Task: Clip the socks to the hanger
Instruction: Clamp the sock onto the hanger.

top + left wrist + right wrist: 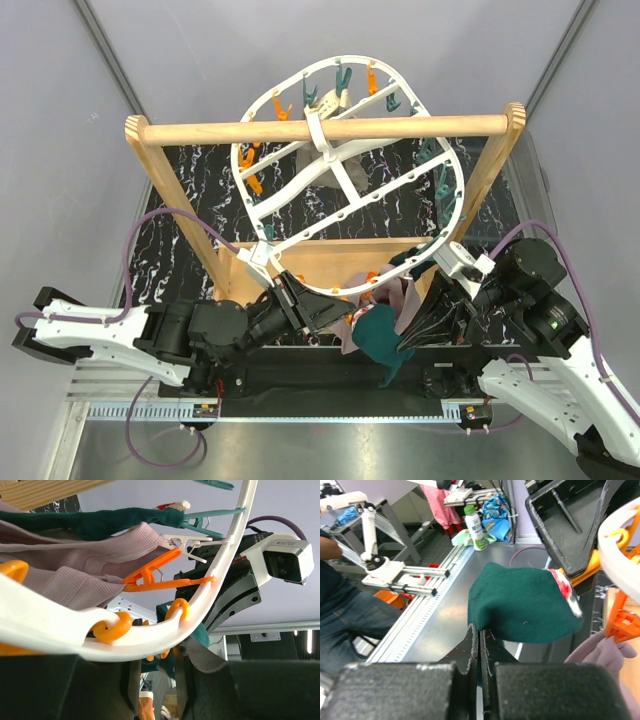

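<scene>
The hanger hangs on the rail, and a pink sock hangs from its rim at 6 o'clock. The left claw reaches in from 8 o'clock and is clamped on an orange pin at that rim. The right claw comes from 4 o'clock with its fingers pressed together on the edge of a teal sock, just beside the pink sock.

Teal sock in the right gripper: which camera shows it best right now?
Right wrist: the teal sock sits large mid-frame, its edge pinched in the shut right gripper. Top external shows a small patch by the hanger. Left wrist shows teal fabric; whether it is this sock is unclear.
</scene>
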You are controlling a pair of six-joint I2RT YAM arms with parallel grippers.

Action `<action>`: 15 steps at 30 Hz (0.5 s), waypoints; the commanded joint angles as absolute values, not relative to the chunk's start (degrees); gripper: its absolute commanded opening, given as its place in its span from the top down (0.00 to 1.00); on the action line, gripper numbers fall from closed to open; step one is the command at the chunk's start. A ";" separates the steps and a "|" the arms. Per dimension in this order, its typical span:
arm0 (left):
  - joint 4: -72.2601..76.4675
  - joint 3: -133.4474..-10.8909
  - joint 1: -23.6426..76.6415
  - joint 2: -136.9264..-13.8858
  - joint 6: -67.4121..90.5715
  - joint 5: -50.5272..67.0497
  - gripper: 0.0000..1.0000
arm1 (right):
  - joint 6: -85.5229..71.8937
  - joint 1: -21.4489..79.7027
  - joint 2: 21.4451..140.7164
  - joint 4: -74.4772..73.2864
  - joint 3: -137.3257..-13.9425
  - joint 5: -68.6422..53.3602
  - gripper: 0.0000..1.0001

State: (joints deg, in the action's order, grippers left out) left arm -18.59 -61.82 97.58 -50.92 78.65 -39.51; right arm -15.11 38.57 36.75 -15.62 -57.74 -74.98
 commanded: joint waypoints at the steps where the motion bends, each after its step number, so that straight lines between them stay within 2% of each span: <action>1: -13.27 -61.08 97.82 -50.01 82.09 -38.14 1.00 | -12.93 38.94 36.21 -11.95 -57.04 -73.13 1.00; 15: -13.36 -60.38 97.82 -48.87 82.26 -38.41 1.00 | -4.22 38.94 34.63 -19.86 -51.95 -65.39 1.00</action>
